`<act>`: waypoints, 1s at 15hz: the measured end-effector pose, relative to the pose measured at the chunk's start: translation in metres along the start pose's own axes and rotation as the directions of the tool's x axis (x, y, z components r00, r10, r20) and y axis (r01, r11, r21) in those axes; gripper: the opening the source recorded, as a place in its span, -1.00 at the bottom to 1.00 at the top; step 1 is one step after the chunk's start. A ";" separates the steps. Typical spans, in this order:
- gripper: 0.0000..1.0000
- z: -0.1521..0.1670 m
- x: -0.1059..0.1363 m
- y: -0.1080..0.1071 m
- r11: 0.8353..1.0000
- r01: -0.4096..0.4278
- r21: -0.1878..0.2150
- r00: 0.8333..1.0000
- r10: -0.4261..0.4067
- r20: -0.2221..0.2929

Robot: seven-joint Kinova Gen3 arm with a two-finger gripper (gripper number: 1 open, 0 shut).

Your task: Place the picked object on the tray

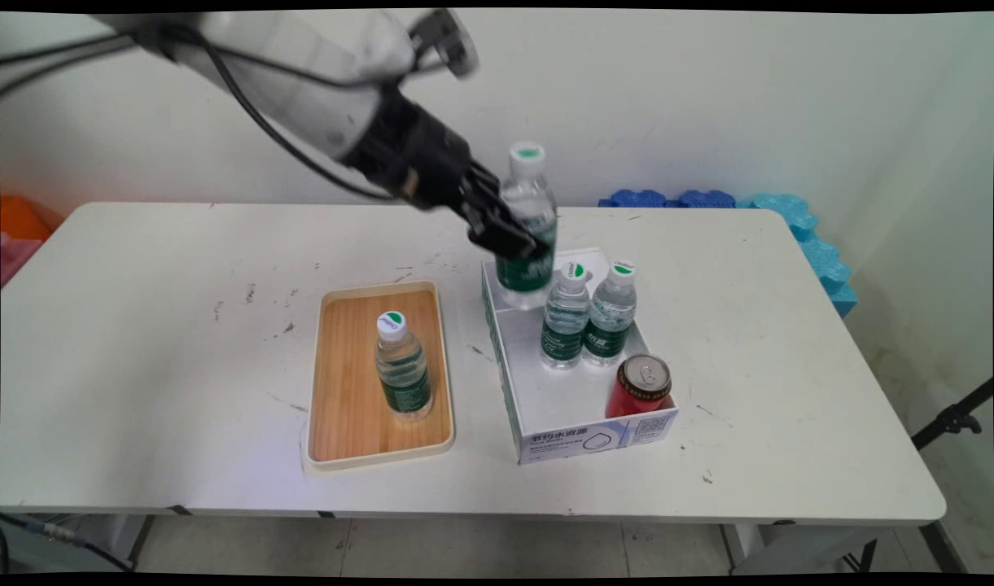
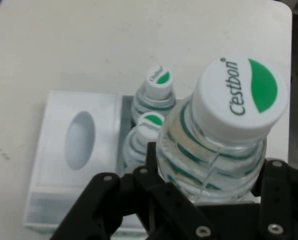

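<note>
Gripper [image 1: 517, 236] clamped on Cestbon water bottle [image 1: 527, 220], above cardboard box [image 1: 582, 435] far end | two bottles [image 1: 586, 321], red can [image 1: 639, 384] inside | squeeze label band squarely

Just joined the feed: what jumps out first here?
The gripper holds a water bottle in its jaws, lifted above the far end of the white box. Two more bottles and a red can stand inside that box. To its left, one bottle stands on a wooden tray.
</note>
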 end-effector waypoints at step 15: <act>-1.00 -0.132 -0.083 -0.103 0.998 -0.057 0.021 0.996 0.056 0.064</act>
